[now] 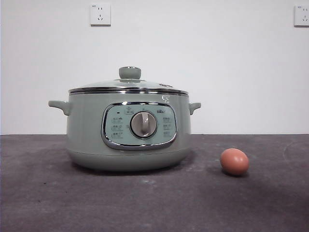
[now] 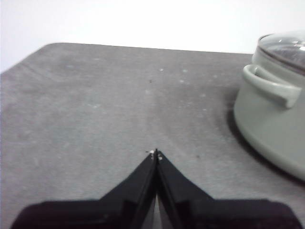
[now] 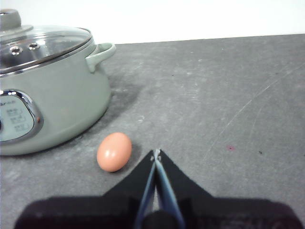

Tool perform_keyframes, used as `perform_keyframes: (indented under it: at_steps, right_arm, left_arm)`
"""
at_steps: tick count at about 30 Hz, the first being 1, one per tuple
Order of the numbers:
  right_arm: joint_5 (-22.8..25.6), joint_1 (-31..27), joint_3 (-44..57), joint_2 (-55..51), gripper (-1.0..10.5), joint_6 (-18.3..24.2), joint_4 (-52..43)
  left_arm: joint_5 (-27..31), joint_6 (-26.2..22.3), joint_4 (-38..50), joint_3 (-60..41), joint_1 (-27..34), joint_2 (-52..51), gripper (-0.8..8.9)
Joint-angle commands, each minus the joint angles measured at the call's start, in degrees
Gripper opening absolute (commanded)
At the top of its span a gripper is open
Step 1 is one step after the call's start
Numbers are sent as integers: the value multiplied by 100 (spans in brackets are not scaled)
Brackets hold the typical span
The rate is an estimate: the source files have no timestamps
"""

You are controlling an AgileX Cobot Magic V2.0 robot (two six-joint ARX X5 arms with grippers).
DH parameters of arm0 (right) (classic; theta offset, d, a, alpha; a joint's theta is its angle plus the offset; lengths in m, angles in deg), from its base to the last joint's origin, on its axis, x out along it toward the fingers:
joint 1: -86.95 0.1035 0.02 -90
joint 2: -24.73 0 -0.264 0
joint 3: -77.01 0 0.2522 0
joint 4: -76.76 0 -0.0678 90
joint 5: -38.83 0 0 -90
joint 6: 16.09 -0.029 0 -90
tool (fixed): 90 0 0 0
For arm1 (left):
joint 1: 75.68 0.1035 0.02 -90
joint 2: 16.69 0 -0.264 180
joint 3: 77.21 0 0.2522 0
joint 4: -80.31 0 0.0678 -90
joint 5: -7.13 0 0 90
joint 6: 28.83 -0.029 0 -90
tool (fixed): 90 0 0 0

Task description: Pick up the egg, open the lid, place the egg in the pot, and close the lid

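Observation:
The sage-green pot (image 1: 128, 133) stands on the dark table with its control panel and grey dial facing the front view. The glass lid (image 1: 129, 86) with its green knob sits shut on the pot. The brown-orange egg (image 1: 234, 161) lies on the table to the right of the pot. In the right wrist view the egg (image 3: 114, 151) lies close beside my right gripper (image 3: 156, 153), which is shut and empty. The pot (image 3: 43, 95) and lid (image 3: 40, 45) show there too. My left gripper (image 2: 156, 153) is shut and empty, off the pot's (image 2: 271, 119) handle side.
The grey table (image 1: 145, 203) runs to a white wall with two sockets (image 1: 100, 14). In the left wrist view the table's far edge and corner (image 2: 47, 47) show.

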Motion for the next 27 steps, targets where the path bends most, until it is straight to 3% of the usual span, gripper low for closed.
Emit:
perform_keyframes:
  at_steps: [1, 4, 7, 12, 22, 27]
  right_arm:
    - [-9, -7, 85, -13, 1, -535, -17]
    - [-11, -7, 85, -13, 1, -933, -17]
    - [-15, -7, 85, -13, -1, -1054, -17]
    - [-11, -4, -166, -11, -11, -1727, -28]
    - [-17, -2, -1554, 592, -12, -1685, 170]
    - [-299, 9, -2640, 1473, -12, -1056, 935]
  left_arm:
    - [-199, 522, 22, -79, 2, -22, -4]
    - [-472, 590, 85, -79, 2, -22, -4]
    - [-647, 595, 197, -79, 2, -22, -4]
    - [-1001, 922, 249, 138, 2, -22, -7]
    - [-1346, 1176, -76, 1276, 2, 304, -7]
    - [-1952, 1054, -479, 2103, 2, 876, -7]
